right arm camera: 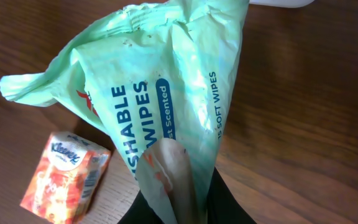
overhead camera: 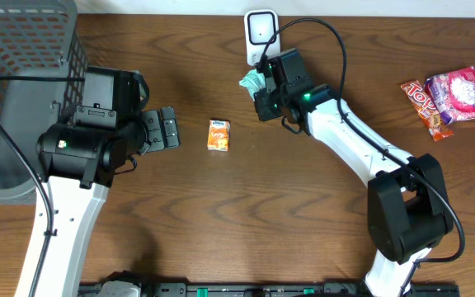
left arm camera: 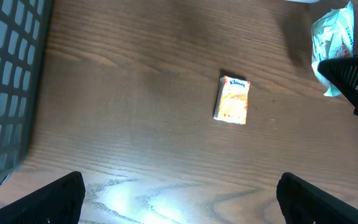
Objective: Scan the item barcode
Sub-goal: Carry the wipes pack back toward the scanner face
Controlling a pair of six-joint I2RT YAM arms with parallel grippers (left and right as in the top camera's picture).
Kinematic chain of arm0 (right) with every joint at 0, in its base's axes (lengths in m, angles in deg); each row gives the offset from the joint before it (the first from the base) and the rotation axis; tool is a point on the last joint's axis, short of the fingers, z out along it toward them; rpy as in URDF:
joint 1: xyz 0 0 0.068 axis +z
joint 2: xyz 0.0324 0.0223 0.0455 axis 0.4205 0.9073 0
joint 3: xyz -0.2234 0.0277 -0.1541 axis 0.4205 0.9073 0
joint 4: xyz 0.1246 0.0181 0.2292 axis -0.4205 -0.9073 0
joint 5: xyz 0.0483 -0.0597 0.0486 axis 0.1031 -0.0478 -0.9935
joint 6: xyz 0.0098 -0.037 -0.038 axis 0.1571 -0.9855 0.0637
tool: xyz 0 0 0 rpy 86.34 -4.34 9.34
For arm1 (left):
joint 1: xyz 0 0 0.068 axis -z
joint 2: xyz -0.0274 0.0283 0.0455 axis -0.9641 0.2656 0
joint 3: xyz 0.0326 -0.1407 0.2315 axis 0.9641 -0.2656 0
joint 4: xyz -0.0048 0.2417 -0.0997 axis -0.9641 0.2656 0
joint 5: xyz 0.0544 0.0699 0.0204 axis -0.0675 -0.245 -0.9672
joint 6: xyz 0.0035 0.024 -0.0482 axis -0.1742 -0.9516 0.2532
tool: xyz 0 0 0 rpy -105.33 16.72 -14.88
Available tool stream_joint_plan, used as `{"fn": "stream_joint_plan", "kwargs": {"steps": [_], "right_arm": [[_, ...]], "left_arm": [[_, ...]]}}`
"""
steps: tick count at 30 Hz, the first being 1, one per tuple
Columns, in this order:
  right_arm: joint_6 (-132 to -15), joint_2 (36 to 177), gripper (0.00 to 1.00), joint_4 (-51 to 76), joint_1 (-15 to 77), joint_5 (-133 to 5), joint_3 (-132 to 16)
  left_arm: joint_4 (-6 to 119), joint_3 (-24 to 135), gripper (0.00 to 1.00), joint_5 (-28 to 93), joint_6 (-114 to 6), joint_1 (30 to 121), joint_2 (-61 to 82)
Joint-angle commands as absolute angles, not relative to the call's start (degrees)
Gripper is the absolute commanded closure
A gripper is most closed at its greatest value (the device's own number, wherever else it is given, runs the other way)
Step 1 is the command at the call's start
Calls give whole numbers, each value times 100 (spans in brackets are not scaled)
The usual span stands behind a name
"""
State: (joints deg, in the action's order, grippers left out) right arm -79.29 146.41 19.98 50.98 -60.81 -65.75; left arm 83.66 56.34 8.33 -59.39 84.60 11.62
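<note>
We see the mint-green pack of flushable wipes [right arm camera: 166, 81] raised off the bench [overhead camera: 303, 214], pinched at its lower end by the right gripper [right arm camera: 178, 202], whose jaws are clenched on the crumpled film. In the right wrist view the pack fans out above the jaws, its printed side reading "SHABLE WIPES", "Scented" and "SOFT WIPES" towards the camera. From overhead, the pack sits near the 12 o'clock edge of the bench, just at 6 o'clock of the white barcode scanner [overhead camera: 260, 33]. We cannot tell whether pack and scanner touch.

At about 8 o'clock of the wipes, apart from them, an orange Kleenex tissue pack [overhead camera: 218, 134] lies flat on the wood, label up.

At 9 o'clock of that tissue pack, the left gripper [overhead camera: 169, 128] hangs near it, released, with its jaws spread wide and nothing between them. Its wrist camera shows one dark fingertip in each bottom corner and the tissue pack beyond.

A dark grey plastic basket [overhead camera: 23, 74] fills the 10 o'clock corner, behind the left arm.

Well off at 3 o'clock of the scanner, a pink snack packet [overhead camera: 460, 92] lies against a red-and-orange wrapper [overhead camera: 425, 107].
</note>
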Motion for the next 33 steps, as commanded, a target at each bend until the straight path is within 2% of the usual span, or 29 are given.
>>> {"fn": "stream_joint_plan", "kwargs": {"steps": [1,16,24,33], "right_arm": [[-8088,14575,99,1799,5148,-5923,-6698],[-8307,14575,99,1194,5143,-5368,-6685],[-8689,14575,99,704,5143,-4404,-7518],[-8578,14691,99,1314,4960,-4911,-8167]], "left_arm": [[8379,5625,2,759,-5971,8453,1173],[8379,5625,2,759,-5971,8453,1173],[8379,5625,2,759,-5971,8453,1173],[8379,5625,2,759,-5974,8453,1173]]}}
